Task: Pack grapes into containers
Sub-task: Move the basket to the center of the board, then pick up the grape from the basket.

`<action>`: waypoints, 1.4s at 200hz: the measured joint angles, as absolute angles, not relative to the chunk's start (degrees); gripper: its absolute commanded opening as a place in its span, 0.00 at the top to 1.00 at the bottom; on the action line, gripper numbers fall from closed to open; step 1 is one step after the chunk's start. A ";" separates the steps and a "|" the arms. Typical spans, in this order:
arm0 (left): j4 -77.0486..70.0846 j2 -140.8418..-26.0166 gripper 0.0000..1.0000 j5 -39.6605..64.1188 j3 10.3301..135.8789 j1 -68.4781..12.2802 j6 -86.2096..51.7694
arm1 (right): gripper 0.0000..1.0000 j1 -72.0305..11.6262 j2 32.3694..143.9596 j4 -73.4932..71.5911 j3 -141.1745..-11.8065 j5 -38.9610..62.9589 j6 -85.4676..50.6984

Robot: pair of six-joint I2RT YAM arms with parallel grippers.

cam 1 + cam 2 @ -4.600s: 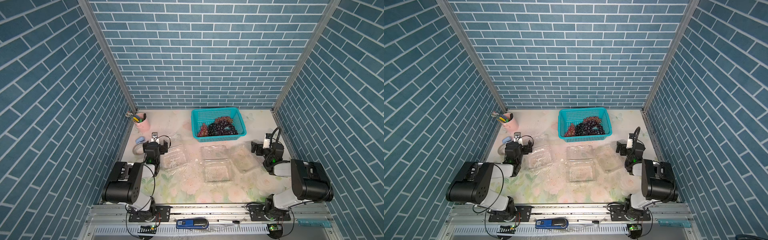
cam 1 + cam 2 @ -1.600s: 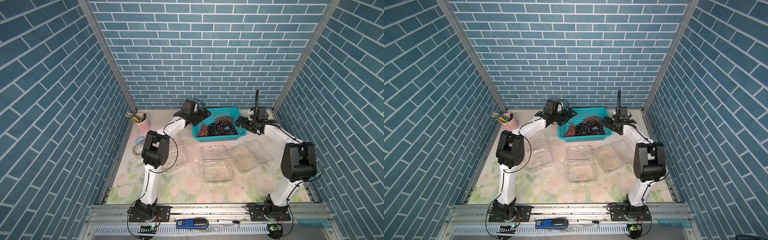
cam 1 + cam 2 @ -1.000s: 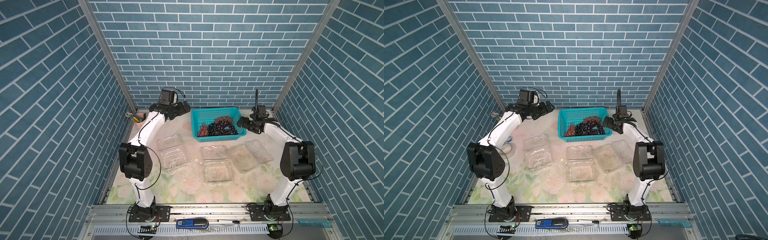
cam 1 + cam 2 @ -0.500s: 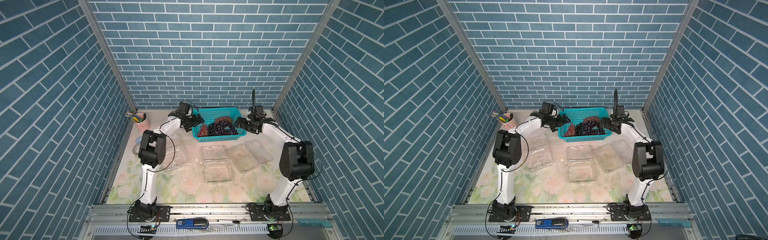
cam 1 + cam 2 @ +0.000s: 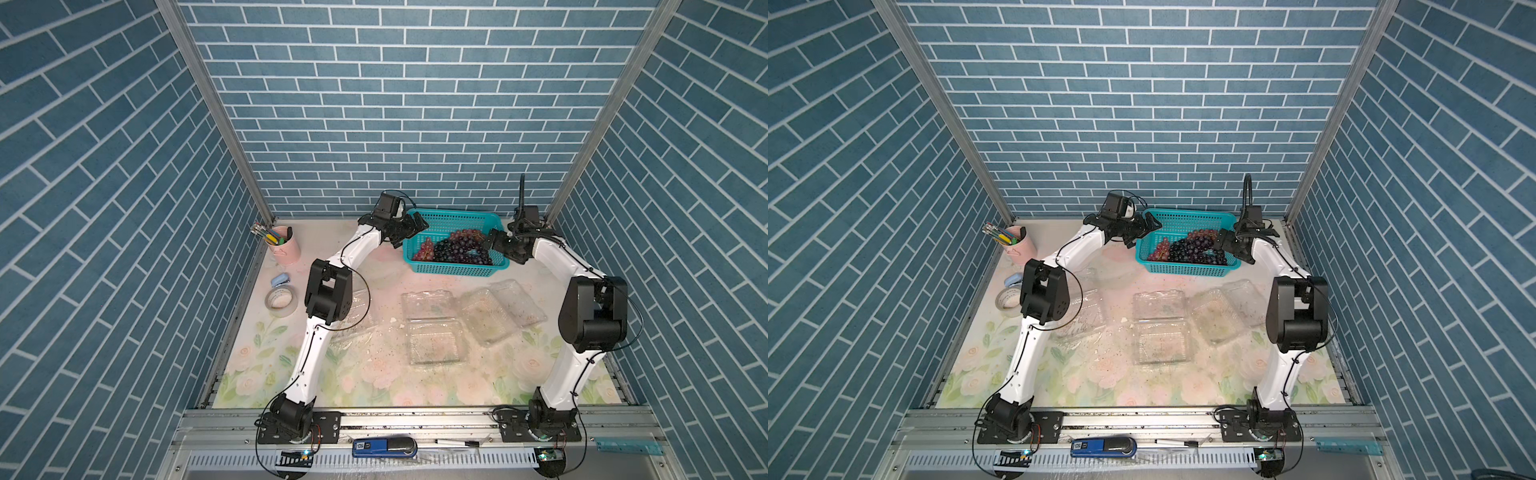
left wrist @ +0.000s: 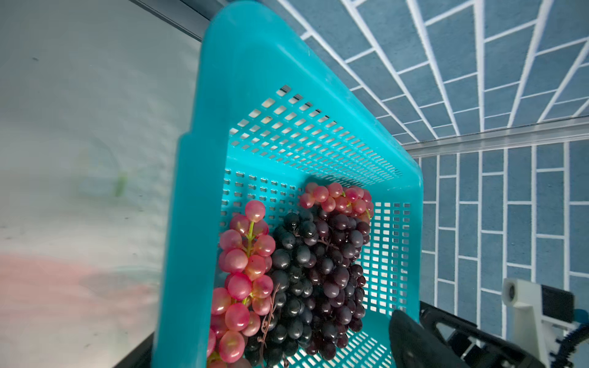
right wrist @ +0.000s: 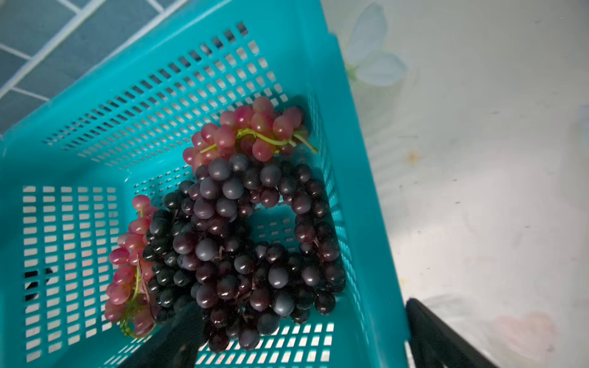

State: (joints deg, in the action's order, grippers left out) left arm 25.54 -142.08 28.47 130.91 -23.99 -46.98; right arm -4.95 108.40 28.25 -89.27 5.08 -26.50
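Observation:
Bunches of dark purple and pink grapes (image 5: pixel 457 248) (image 5: pixel 1188 248) lie in the teal basket (image 5: pixel 457 272) at the back of the table. My left gripper (image 5: pixel 412 227) (image 5: pixel 1144 230) hovers open at the basket's left rim. The pink grapes (image 6: pixel 245 261) lie just ahead of it in the left wrist view. My right gripper (image 5: pixel 493 243) (image 7: pixel 302 350) is open at the basket's right end; one finger is over the dark grapes (image 7: pixel 242 242), the other outside the wall. Three clear containers lie open: middle (image 5: pixel 434 332), right (image 5: pixel 498 311), and left (image 5: pixel 357 309), partly behind my left arm.
A pink cup of pens (image 5: pixel 286 246), a blue object (image 5: pixel 280 279) and a tape roll (image 5: pixel 281 300) sit along the left edge. A blue device (image 5: pixel 384 446) lies on the front rail. Brick walls close in three sides.
My left arm swung from near the pink cup back to the basket's left rim within the last second. The right gripper stayed at the basket's right end. Both stayed open.

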 measured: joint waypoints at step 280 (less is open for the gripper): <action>25.87 -100.60 0.01 29.91 81.47 -20.03 -36.05 | 0.59 -23.51 139.46 42.11 -120.05 4.80 -20.80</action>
